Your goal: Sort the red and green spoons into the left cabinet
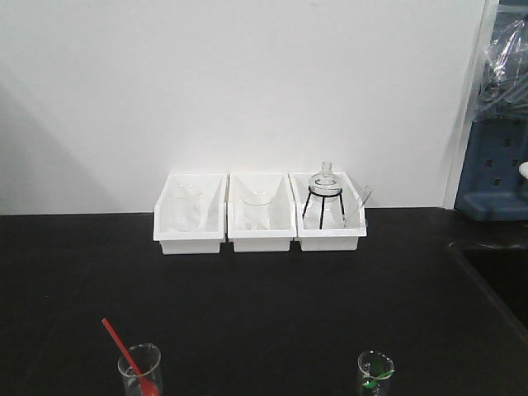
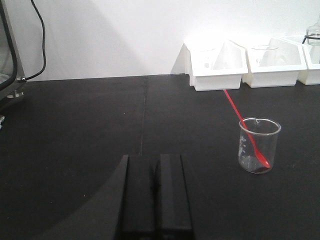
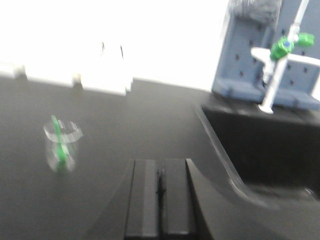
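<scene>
1. My left gripper and right gripper: jaws closed, empty.
2. Red spoon leans in a beaker; green spoon stands in a second beaker, blurred.
3. Nothing is picked yet. Next, I judge: open my left jaws and reach for the red handle.

The black tabletop meets a white wall. Three white bins stand in a row against the wall, touching side by side. The left bin contains one clear beaker. The middle bin contains a second beaker. The right bin contains a round glass flask seated on a black wire tripod, with a glass rod leaning beside it. Two further clear beakers stand upright near the front edge, well apart: one left, one right. To the right is a black sink with a white tap bearing a green knob, backed by a blue-grey perforated panel. A black cable hangs down the wall.
</scene>
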{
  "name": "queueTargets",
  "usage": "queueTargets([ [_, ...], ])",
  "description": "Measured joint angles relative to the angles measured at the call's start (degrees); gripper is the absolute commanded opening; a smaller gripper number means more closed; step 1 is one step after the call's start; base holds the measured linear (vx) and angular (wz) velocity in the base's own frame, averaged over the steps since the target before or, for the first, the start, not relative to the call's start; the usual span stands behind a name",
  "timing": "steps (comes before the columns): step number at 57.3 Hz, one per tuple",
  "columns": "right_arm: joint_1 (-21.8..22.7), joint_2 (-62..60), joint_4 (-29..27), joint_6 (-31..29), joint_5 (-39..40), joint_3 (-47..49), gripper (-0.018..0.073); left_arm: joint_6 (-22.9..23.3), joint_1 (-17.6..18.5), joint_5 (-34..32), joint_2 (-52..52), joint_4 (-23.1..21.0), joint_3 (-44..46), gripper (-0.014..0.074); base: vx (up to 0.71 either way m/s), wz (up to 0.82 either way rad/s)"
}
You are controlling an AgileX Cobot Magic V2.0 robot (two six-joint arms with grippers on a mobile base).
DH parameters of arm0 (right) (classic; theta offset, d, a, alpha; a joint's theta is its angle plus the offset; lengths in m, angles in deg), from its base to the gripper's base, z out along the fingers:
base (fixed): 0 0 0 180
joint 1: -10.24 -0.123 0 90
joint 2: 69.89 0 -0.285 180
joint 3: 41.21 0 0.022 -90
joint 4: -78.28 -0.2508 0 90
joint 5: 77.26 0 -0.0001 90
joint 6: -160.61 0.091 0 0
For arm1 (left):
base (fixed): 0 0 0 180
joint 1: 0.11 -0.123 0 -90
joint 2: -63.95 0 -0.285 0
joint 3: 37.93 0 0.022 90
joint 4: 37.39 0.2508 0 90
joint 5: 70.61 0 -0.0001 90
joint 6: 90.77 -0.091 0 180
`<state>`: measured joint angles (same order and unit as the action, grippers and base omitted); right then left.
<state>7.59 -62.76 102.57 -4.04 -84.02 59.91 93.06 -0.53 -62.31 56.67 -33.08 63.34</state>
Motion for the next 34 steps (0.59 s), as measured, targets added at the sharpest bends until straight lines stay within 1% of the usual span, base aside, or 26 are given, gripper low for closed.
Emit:
queueTargets([
  [13,0.0,0.0,0.49,0.87,4.31,0.0,-0.0009,0.0,0.0,-3.63,0.0,0.0,0.0,-0.0006,0.0,0.0],
  [21,0.0,0.0,0.49,0.92,9.16,0.0,-0.0009,0.0,0.0,-4.23,0.0,-0.18,0.0,-0.0006,0.0,0.0],
  [26,0.0,0.0,-0.05,1.82,12.02,0.0,-0.0009,0.0,0.0,-5.85,0.0,-1.6,0.0,-0.0006,0.0,0.0],
  [29,0.0,0.0,-0.79,3.14,13.67,0.0,-0.0009,0.12,0.0,-7.71,0.0,-3.25,0.0,-0.0006,0.0,0.0],
  [34,0.0,0.0,-1.55,5.24,14.04,0.63,-0.0009,0.49,0.0,-10.13,0.0,-5.02,0.94,-0.0006,0.0,0.0],
])
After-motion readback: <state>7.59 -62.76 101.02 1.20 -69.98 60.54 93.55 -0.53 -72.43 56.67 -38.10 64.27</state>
